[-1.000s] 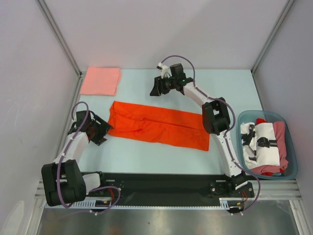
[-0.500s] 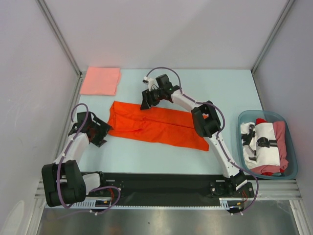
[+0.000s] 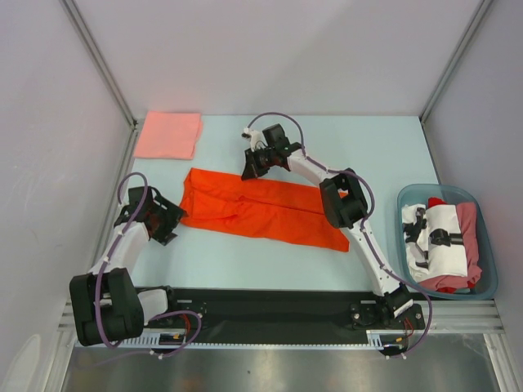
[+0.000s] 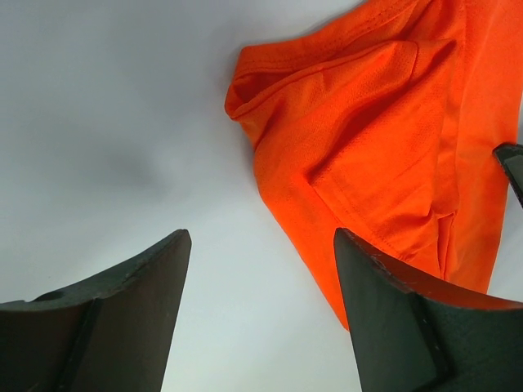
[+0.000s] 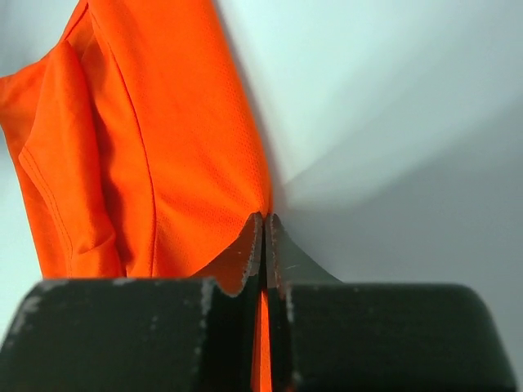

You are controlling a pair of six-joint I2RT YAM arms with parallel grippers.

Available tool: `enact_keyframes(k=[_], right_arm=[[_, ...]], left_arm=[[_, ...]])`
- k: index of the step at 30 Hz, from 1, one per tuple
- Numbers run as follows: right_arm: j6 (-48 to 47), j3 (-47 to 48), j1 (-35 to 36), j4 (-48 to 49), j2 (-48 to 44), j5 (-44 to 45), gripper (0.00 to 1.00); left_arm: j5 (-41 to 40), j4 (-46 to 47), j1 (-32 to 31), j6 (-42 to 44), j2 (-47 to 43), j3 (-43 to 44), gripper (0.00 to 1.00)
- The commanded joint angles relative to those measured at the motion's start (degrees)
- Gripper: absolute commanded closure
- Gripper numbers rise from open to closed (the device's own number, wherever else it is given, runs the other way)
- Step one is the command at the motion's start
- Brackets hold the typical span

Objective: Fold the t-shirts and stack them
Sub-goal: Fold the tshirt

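An orange t-shirt [image 3: 263,208] lies folded lengthwise across the middle of the table. My right gripper [image 3: 252,167] is at its far edge, shut on the orange t-shirt [image 5: 163,155]; cloth shows between the closed pads. My left gripper [image 3: 169,219] stands open at the shirt's left end, low over bare table, with the orange t-shirt [image 4: 384,139] just ahead and its right finger [image 4: 409,318] over the hem. A folded pink t-shirt [image 3: 168,135] lies at the far left corner.
A blue basket [image 3: 487,245] at the right edge holds several crumpled shirts, white and red [image 3: 441,237]. Grey walls enclose the table on three sides. A black rail [image 3: 270,306] runs along the near edge.
The right arm swung left from the far middle to the orange shirt's far edge, and its jaws closed on the cloth. The left arm has stayed in place, open.
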Motion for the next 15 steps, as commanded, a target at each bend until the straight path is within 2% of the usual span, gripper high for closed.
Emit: enact_keyframes(k=[1,9,15], right_arm=[[0.3,1.9,0.2,-3.4,1.8,0.7,1.00],[4.5,-2.4,-4.2,2.3,-1.8,7.9,1.00],[5.9,-2.4,-10.2,1.9,-3.1,12.1,1.00]], left_arm=[[-0.8,0.5,-0.4,-1.2,0.4,2.1,0.23],[-2.1,0.0,-0.9,-1.3,1.7,4.1,0.24],[-2.7,1.3,-3.4,-3.2,3.9,5.2,0.24]])
